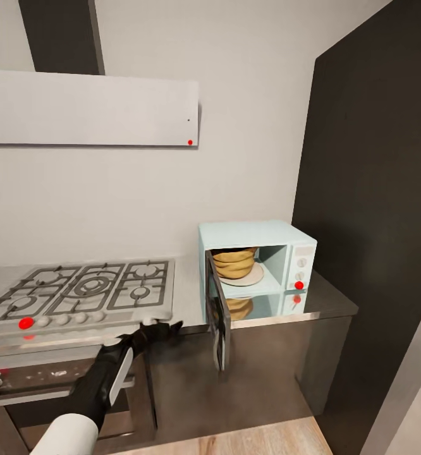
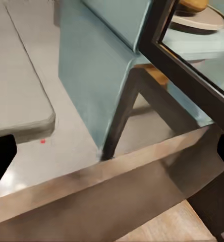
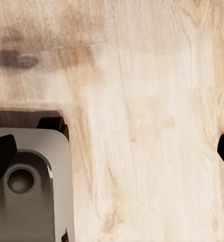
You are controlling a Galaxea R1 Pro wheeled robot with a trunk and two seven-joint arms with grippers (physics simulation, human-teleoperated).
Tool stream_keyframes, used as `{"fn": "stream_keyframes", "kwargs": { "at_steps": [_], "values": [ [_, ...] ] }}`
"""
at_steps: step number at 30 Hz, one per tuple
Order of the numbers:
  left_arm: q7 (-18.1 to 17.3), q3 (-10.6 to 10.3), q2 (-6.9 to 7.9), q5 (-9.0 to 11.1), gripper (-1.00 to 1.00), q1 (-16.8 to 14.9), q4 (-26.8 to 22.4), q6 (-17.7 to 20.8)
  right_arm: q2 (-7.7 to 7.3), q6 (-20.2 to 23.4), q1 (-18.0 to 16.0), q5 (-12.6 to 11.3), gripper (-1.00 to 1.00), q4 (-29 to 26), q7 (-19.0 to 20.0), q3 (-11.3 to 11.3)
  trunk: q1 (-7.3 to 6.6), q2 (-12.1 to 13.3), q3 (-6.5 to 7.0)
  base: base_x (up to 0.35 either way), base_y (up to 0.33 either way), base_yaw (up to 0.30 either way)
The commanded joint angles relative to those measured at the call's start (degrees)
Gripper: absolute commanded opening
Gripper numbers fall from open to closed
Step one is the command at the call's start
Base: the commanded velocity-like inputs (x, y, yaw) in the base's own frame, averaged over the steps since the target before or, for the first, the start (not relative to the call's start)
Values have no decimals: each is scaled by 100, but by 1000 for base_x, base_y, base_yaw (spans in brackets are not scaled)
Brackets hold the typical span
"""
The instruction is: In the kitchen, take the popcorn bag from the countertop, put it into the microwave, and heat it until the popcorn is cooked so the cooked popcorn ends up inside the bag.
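Grey countertop (image 1: 327, 302) runs beneath a pale wall, with a gas hob (image 1: 84, 287) at its left end. At its front edge the left gripper (image 1: 163, 328) hangs with fingers spread and empty. Beyond those fingers the microwave (image 1: 256, 232) stands door open, the popcorn bag (image 1: 234, 262) on its turntable. Over wooden floor (image 3: 157, 126), the right gripper (image 3: 112, 154) has its fingers (image 3: 1, 156) released too.

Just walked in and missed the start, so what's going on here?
The popcorn bag sits on the turntable inside the microwave, whose door hangs wide open over the countertop edge. The left gripper is open, empty, near the counter's front edge between the stove and the door. Closing the door and heating are not yet done.
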Motion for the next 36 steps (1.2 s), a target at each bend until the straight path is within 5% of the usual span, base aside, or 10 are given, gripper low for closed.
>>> {"fn": "stream_keyframes", "kwargs": {
  "at_steps": [1,10,16,22,36],
  "values": [
    [-38,5,-10,-17,100,-5,-4,30,-1,-35,-8,27,100,17,18,-29,1,-5,-8,0,0,0],
    [-25,-41,2,-31,100,-5,6,-7,63,-53,-9,-64,100,25,9,-59,1,-5,-8,0,0,-15],
    [-12,-46,13,-49,100,-5,34,-73,110,-78,-1,-654,100,32,-24,-98,1,-5,-8,0,0,-240],
    [-12,-52,-8,-263,100,-5,48,-362,121,-99,47,-701,100,34,-26,-95,1,-5,-8,0,0,-275],
    [-12,-44,-95,-288,100,-5,112,-598,121,-139,135,-703,100,34,-26,-99,1,-5,-8,0,0,-277]
  ]
}}
